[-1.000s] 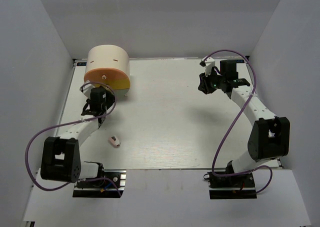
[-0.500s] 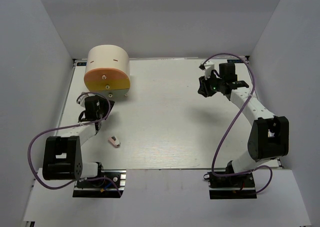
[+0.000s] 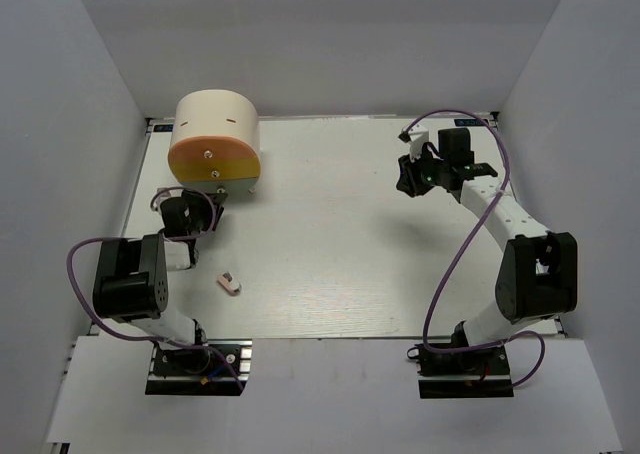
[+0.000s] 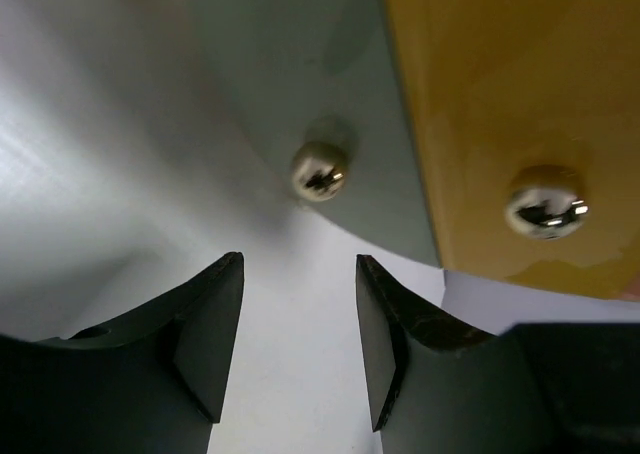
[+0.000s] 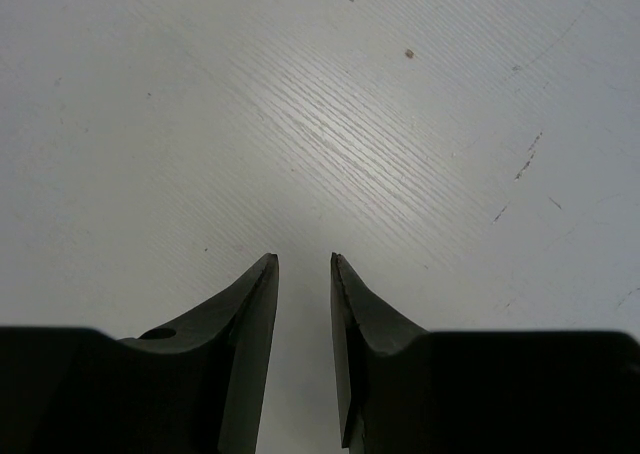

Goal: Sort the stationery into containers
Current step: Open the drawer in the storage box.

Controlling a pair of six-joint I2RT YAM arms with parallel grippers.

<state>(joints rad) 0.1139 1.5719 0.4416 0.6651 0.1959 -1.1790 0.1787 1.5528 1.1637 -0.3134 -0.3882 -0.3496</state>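
Note:
The cream drum-shaped organizer [image 3: 213, 124] stands at the far left, its orange and yellow drawers [image 3: 212, 160] shut. The white-pink eraser [image 3: 230, 282] lies on the table near the left arm. My left gripper [image 3: 200, 202] is just in front of the organizer, open and empty. In the left wrist view its jaws [image 4: 298, 274] point at the grey-green drawer [image 4: 500, 94] and its knob [image 4: 545, 205]; a second knob [image 4: 320, 170] is close ahead. My right gripper [image 3: 406, 177] is slightly open and empty over bare table [image 5: 304, 264]. No pens or highlighters are in view.
White walls enclose the table on the left, back and right. The left arm reaches forward to the organizer. The right arm's purple cable [image 3: 470, 239] loops above the table at the right.
My left arm has lowered its gripper slightly, just in front of the organizer. The right arm has barely moved. The eraser has stayed in place.

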